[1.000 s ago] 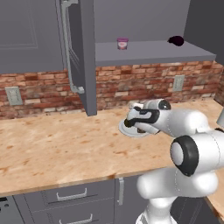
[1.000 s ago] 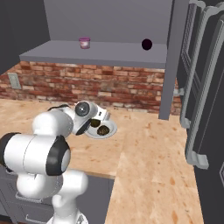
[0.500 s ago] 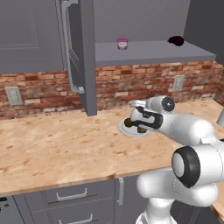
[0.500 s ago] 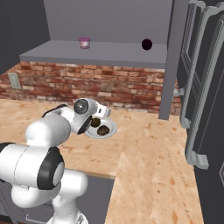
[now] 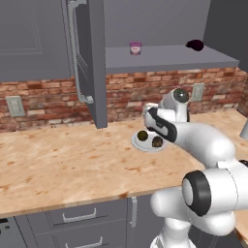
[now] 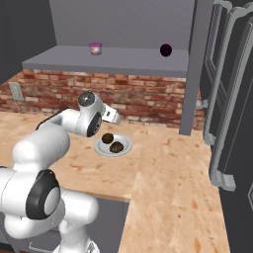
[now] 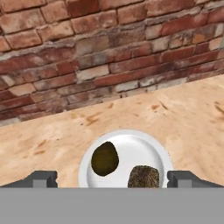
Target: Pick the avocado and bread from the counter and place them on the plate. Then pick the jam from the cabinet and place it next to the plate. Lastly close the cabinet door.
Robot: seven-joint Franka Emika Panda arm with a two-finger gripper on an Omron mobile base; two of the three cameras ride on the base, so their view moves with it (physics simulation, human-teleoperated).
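Avocado (image 7: 105, 158) and bread (image 7: 144, 176) both sitting on the plate (image 7: 151, 146) already, right below and just ahead of the gripper (image 7: 112, 179), which hangs empty with fingers spread wide. Next up probably the jam (image 5: 135, 47), way up above the gripper on the cabinet (image 5: 169, 57) shelf. Best to lift straight off the plate first, keep clear of the open cabinet door (image 5: 92, 58) off to the side, go in level with jaws wide, and grab the jar around its middle.

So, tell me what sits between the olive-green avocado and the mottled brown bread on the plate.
Nothing: in the hand view a bare strip of the pale round plate separates the olive-green avocado from the mottled brown bread.
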